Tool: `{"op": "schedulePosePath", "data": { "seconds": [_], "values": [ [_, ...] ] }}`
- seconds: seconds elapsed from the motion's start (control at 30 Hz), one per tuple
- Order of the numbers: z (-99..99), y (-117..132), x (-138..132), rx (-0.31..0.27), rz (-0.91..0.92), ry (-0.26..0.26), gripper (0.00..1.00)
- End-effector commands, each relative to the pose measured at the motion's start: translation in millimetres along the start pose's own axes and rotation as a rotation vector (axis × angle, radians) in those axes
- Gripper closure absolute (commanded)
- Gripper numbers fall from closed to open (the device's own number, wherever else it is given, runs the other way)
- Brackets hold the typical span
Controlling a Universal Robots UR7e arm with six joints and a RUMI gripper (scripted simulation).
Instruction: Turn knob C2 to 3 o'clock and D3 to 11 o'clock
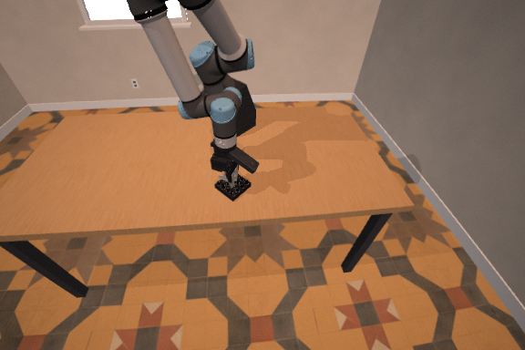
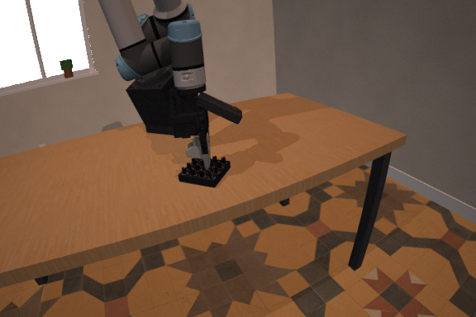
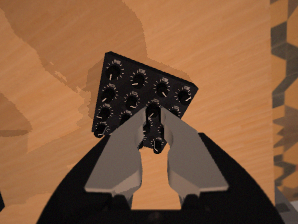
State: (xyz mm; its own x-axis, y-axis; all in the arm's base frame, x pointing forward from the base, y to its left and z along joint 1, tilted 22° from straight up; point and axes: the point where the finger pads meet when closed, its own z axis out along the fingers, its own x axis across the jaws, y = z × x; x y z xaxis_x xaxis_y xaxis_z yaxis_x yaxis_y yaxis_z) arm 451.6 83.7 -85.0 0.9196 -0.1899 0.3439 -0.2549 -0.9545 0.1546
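The knob box is a small black square block with a grid of knobs. It lies on the wooden table, toward the front edge. My gripper points straight down onto the box. Its two grey fingers are closed around one knob in the inner part of the grid. The fingers hide that knob's pointer and I cannot read its row and number. The socket side of the box is not visible.
The arm's black base block stands on the table just behind the box. A black bar sticks out sideways from the wrist above the box. Grey walls and a window stand behind the table.
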Motion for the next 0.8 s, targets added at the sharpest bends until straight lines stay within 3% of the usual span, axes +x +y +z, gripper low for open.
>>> {"op": "schedulePosePath", "data": {
  "seconds": [0.0,0.77],
  "values": [
    [-0.3,-0.2,0.7,-0.002,0.074,0.001,0.96],
    [-0.3,0.5,2.7,-0.001,0.527,0.001,0.96]
  ]
}}
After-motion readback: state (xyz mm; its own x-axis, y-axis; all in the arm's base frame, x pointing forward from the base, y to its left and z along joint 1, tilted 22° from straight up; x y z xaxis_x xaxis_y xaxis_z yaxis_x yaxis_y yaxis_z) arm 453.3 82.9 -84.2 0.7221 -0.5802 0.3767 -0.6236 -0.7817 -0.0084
